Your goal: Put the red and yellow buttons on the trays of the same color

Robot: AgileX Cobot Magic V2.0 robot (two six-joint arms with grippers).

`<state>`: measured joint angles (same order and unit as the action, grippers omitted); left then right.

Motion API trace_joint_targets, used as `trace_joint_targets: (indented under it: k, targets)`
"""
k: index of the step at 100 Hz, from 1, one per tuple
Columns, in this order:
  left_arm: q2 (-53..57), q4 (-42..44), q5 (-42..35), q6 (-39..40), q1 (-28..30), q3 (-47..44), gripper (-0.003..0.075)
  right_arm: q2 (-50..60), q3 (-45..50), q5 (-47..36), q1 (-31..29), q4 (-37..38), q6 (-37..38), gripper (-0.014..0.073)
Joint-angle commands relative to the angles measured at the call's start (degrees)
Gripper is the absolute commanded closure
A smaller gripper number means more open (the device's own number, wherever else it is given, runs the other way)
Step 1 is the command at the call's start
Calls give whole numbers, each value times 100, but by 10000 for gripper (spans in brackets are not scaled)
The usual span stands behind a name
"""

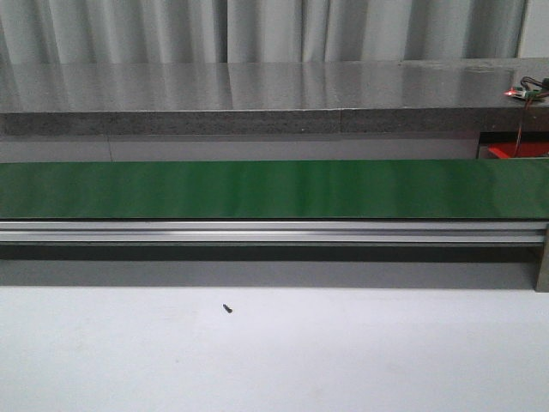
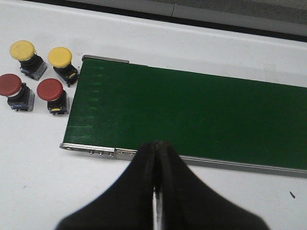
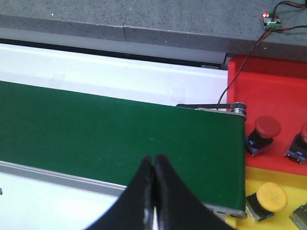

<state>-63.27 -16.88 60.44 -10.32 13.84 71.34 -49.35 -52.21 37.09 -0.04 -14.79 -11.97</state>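
In the left wrist view two yellow buttons (image 2: 23,50) (image 2: 60,57) and two red buttons (image 2: 10,85) (image 2: 50,89) stand on the white table beside the end of the green conveyor belt (image 2: 192,115). My left gripper (image 2: 157,144) is shut and empty over the belt's near rail. In the right wrist view a red button (image 3: 267,127) stands on the red tray (image 3: 268,86), another red button (image 3: 303,134) is cut by the frame edge, and a yellow button (image 3: 271,196) stands on the yellow tray (image 3: 283,175). My right gripper (image 3: 154,158) is shut and empty above the belt (image 3: 120,134).
The front view shows the green belt (image 1: 274,189) across the table, a grey ledge (image 1: 257,94) behind it, a small black screw (image 1: 227,308) on the white surface, and a bit of the red tray (image 1: 517,151) at far right. A wired circuit board (image 3: 270,19) lies on the ledge.
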Motion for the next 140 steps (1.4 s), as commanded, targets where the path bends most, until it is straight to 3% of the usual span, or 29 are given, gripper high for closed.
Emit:
trace_joint_targets:
  k: [1, 39, 61, 73, 90, 97, 114, 140]
  targets:
    - [170, -161, -355, 6, -28, 139, 740, 414, 160, -489, 12, 13, -51, 692]
    - [229, -111, -367, 41, -15, 139, 740, 1681, 1142, -507, 12, 13, -51, 692]
    - [38, -5, -458, 89, 503, 139, 724, 1742, 1142, -440, 12, 13, -51, 692]
    - [-254, -5, -458, 55, 827, 139, 603, 1742, 1142, -439, 12, 13, -51, 692]
    - [-723, 20, -665, 44, 976, 149, 249, 1742, 1142, -439, 12, 13, -51, 692]
    - [-939, 59, -924, 44, 976, 149, 154, 1742, 1142, -439, 12, 13, -51, 692]
    - [-1472, 144, -1504, 44, 1009, 170, 132, 1742, 1142, -439, 12, 13, -51, 692]
    - [-2482, 222, -1529, 55, 1277, 697, 133, 1742, 1142, -439, 12, 13, -51, 692]
